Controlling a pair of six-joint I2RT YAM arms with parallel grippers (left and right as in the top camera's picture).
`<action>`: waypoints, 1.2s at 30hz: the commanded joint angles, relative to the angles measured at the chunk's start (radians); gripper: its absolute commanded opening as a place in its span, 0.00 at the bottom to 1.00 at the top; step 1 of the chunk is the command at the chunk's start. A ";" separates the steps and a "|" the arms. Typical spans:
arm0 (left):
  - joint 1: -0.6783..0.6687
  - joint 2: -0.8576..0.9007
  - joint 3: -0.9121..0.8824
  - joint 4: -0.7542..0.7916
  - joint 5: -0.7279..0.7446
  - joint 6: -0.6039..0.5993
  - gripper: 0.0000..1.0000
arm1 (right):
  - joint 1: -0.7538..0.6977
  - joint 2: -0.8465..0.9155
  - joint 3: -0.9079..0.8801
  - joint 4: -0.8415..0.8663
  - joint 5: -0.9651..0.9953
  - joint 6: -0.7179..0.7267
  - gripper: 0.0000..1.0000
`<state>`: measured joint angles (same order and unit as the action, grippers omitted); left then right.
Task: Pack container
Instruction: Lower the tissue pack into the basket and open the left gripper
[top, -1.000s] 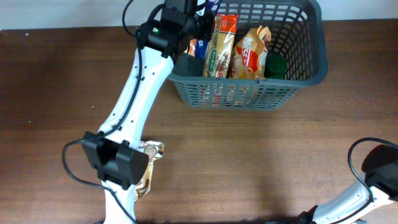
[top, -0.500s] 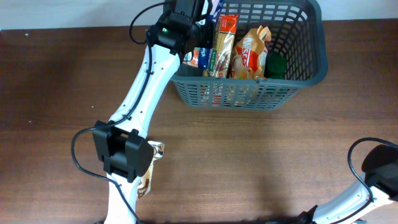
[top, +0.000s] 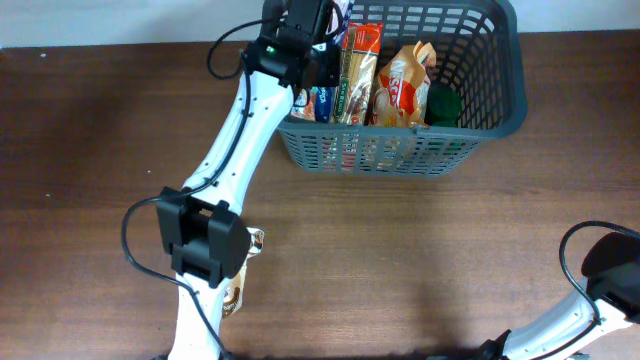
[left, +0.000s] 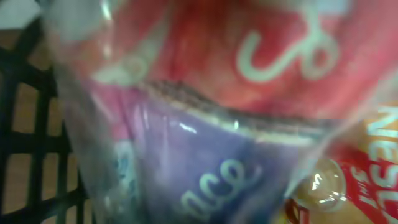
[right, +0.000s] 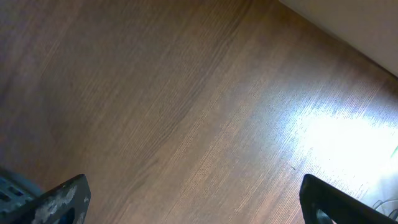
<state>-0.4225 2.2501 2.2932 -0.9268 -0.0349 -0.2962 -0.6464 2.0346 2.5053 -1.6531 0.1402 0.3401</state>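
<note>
My left gripper (top: 316, 42) is down inside the basket (top: 400, 152), at its left end. Its jaws are pressed almost all the way together. They pinch a packet.

My right gripper (right: 193, 199) is open as wide as it goes. One finger (right: 62, 196) peeks in at the bottom left of my right wrist picture and the other at the bottom right. There is nothing between them, only the brown wood of the table (right: 186, 93) below.

The basket is big and dark grey. It sits at the far side of the table (top: 420, 260), a bit to the right of the middle.

From above I can see most of the basket and what is in it. There is a tall green and red packet (top: 357, 75), an orange bag (top: 400, 90), a dark green thing (top: 443, 103), and a blue and white packet (top: 322, 100) close to my left gripper. I can also see a shiny packet (top: 248, 240) lying on the table, partly under my left arm. My right arm (top: 605, 270) is far off at the near right corner.

My left wrist camera is very close and blurry. It shows a red and purple packet (left: 205, 124) with white curly letters filling most of the picture. The bars of the basket are on the left, and an orange packet with white letters (left: 367, 174) is at the bottom right.
</note>
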 joint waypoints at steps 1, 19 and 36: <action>0.004 0.045 -0.002 -0.010 -0.011 -0.033 0.02 | -0.003 0.003 -0.002 0.000 0.002 0.008 0.99; 0.040 0.054 -0.002 -0.037 -0.014 -0.032 0.60 | -0.003 0.003 -0.002 0.000 0.002 0.008 0.99; 0.055 -0.370 0.020 -0.095 -0.127 0.180 0.99 | -0.003 0.003 -0.002 0.000 0.002 0.008 0.99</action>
<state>-0.4107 2.0430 2.2944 -1.0145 -0.0849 -0.2111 -0.6464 2.0346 2.5053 -1.6535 0.1402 0.3405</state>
